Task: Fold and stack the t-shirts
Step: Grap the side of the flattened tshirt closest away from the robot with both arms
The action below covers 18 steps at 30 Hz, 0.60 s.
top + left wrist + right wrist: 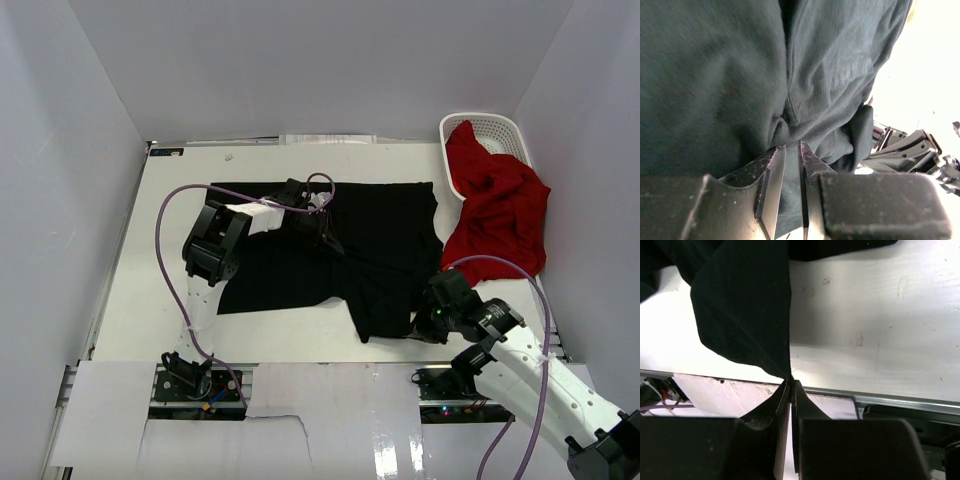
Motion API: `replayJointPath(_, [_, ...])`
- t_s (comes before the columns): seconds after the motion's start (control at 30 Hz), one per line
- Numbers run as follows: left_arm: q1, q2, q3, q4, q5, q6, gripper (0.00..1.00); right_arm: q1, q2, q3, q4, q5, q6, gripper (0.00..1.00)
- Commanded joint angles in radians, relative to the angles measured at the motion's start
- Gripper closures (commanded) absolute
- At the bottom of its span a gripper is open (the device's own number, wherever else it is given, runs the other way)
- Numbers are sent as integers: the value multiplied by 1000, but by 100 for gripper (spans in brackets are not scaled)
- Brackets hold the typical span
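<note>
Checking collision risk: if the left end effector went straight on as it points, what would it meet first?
The plain black cloth t-shirt: the left end effector pinches a fold of it, and bunched cloth fills the line ahead. What lies beneath is hidden.

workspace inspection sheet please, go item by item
surface: white table, a few faint scuffs.
job's things: black shirt spread mid-table, rumpled, not folded; red shirt spilling out of the basket onto the table, unfolded.
clutter: white basket in the far right corner.
fingers: left fingers pinch a bunch of the black shirt near its middle; right fingers shut on its near corner.
cables: purple cables loop off both arms.
surroundings: white walls on three sides.
</note>
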Motion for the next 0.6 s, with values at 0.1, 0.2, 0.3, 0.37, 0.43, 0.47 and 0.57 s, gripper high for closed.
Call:
replayJointPath(0.1, [59,145,86,-147,-385,121,69,2,123,115,-44,-4,-114,92])
replayJointPath(0.2, [61,145,111,-169,-363,121,69,2,166,179,-121,8,-153,92])
replayJointPath(0.3, [56,113,94,-173,-329,115,69,2,189,241,-191,39,-168,92])
replayJointPath(0.37, [48,64,64,-183,-306,115,66,2,216,271,-233,48,-181,92])
replayJointPath(0.43, [28,16,9,-192,-297,118,66,2,232,264,-237,22,-197,92])
replayJointPath(0.47, [22,-42,-14,-195,-291,115,65,2,246,250,-236,-16,-207,92])
replayJointPath(0.57, [-10,-175,-111,-224,-280,110,64,3,247,221,-221,-64,-217,92])
